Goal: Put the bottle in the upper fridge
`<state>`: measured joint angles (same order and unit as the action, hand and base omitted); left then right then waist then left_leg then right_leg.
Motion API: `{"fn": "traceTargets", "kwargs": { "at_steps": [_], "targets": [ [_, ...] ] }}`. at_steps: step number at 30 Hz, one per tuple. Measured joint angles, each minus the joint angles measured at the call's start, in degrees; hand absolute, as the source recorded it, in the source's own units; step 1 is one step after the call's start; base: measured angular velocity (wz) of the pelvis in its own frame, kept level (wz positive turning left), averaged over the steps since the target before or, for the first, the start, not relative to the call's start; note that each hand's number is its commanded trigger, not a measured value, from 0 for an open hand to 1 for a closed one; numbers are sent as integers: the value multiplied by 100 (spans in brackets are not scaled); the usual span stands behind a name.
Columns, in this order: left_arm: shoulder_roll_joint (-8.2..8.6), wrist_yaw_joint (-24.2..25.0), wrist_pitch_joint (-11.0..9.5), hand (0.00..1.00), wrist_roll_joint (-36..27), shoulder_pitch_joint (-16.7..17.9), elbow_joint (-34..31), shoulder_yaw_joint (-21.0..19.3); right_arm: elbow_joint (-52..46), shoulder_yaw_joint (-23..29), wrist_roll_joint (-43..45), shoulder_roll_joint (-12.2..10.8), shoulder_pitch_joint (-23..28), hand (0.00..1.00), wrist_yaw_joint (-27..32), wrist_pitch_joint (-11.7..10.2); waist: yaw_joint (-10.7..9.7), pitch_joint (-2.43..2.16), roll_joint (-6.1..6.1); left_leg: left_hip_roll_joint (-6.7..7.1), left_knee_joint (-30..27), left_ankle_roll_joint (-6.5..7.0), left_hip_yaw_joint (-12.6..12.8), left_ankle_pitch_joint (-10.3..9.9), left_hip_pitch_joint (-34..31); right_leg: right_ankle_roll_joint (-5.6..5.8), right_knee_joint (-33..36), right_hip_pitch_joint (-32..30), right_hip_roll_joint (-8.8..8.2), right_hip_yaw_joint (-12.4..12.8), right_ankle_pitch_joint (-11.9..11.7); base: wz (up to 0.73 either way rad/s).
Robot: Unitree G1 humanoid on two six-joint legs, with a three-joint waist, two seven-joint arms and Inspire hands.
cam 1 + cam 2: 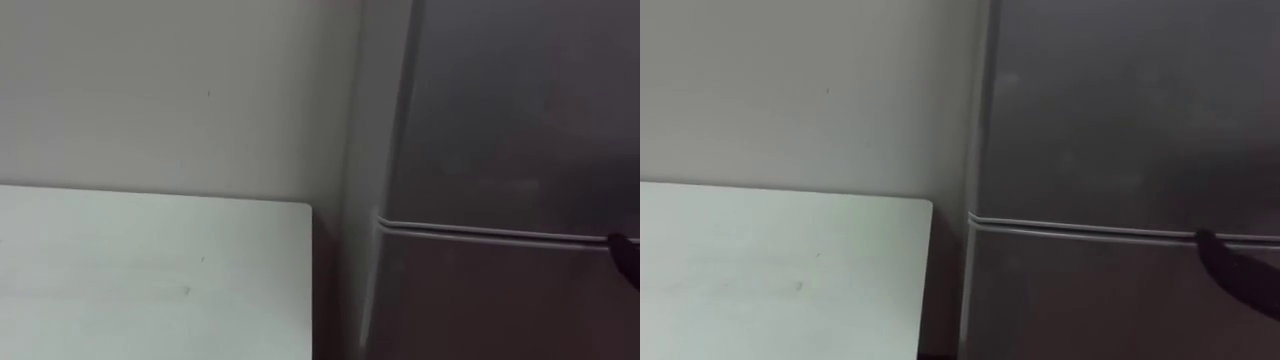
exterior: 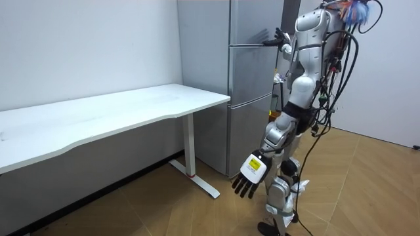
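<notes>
A grey fridge (image 1: 520,110) stands shut against the wall, right of a white table. A pale seam (image 1: 480,232) divides its upper door (image 1: 1120,110) from the lower door (image 1: 1090,300). My right hand (image 2: 281,38) is raised to that seam, and a dark curved finger (image 1: 1235,272) touches the door front just below it, also seen at the edge in the left eye view as a finger (image 1: 626,252). My left hand (image 2: 251,176) hangs open and empty beside my thigh. I stand upright, close to the fridge (image 2: 252,78).
The white table (image 1: 150,270) stands along the wall left of the fridge, with a narrow dark gap between them. In the room view the table (image 2: 118,111) is long, on a white leg. Wooden floor (image 2: 367,190) lies open behind me.
</notes>
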<state>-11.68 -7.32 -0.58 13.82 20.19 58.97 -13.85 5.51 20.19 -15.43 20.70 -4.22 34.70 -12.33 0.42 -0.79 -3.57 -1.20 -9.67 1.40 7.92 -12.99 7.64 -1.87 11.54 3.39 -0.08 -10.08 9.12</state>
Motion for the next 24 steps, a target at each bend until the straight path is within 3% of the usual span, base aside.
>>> {"fn": "traceTargets", "kwargs": {
  "at_steps": [4,8,10,15,18,24],
  "targets": [
    [10,3,14,0,22,201,-114,-88,171,612,-919,287,54,0,283,16,-165,-3,56,-1,-2,0,1,2,2,0,-10,39,6,-3,1,1],
    [10,-5,14,0,21,235,-318,-193,833,1071,-1431,339,328,0,403,109,-275,29,18,-1,-3,-1,14,1,-4,5,-88,85,15,-18,9,5],
    [11,-5,30,0,12,238,-348,-193,1205,1087,-1632,339,419,0,413,227,-328,49,57,-3,0,-2,17,0,-12,6,-83,56,15,-4,21,0],
    [86,-119,105,0,25,239,-518,-183,1991,1081,-1702,299,946,0,442,441,-346,32,116,-7,37,-5,44,-7,9,7,-57,-1,24,44,43,-4],
    [92,-213,106,0,5,226,-517,-182,2466,1041,-1881,153,1244,0,488,485,-350,33,154,-18,40,-7,79,-7,-3,-2,-55,-22,30,58,40,-3],
    [214,-301,106,0,-75,172,-495,-170,3581,704,-1994,-438,1655,0,481,488,-322,60,192,-17,92,-12,129,-13,63,-1,5,-25,31,104,69,-5]
  ]
}}
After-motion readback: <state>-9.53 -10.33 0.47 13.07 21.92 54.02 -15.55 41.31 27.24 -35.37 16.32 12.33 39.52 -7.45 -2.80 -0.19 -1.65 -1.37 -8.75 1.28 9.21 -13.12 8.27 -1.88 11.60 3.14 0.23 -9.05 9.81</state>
